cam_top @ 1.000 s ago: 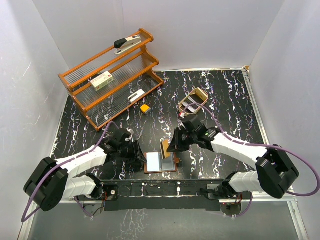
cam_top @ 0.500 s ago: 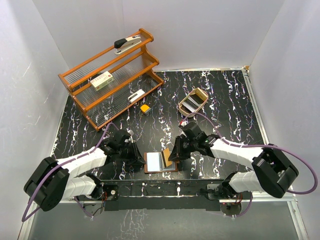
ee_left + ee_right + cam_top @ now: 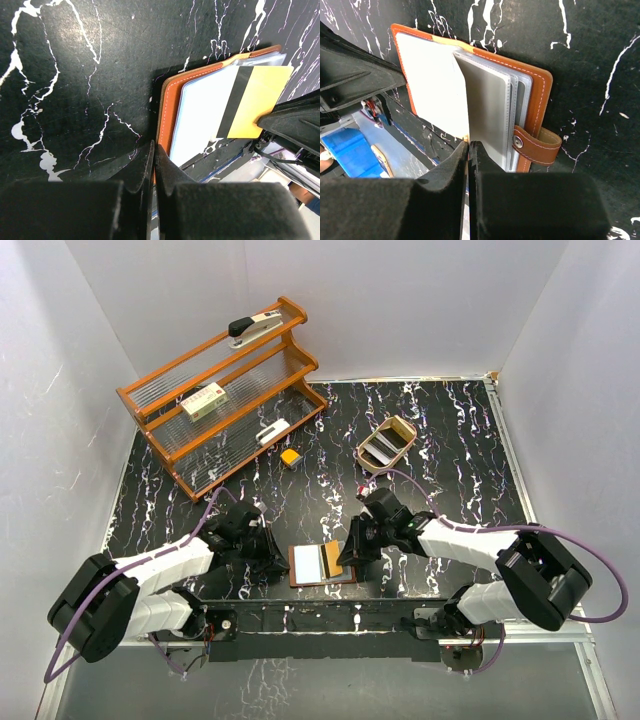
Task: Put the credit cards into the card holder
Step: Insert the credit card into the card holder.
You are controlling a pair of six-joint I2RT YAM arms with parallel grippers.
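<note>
Left fingers [image 3: 163, 167] are pressed together, nipping the near left edge of the card holder's [image 3: 167, 107] brown leather cover down at desk [image 3: 450, 440] level. Right fingers [image 3: 459, 162] are squeezed shut too, pinching the corner of a yellow credit card [image 3: 260, 97] with a black stripe. That card lies slanted over the open holder's clear sleeves, its free end reaching toward the left-hand page.

Both forearms come in low from either side, wrists bent down toward the holder. It lies open near the front edge of the desk, between the two arms.

Compared with a second ago, the left fingers have gone from partly spread to closed on the cover. The right arm has dropped nearer, bringing the card from a steep tilt down flatter across the holder. The holder itself has not shifted.

More cards [image 3: 385, 446] stand in the tan wooden tray [image 3: 404, 422], well behind the right arm. A small yellow block [image 3: 290, 456] sits to the tray's left, near the foot of the wooden rack [image 3: 250, 375].
</note>
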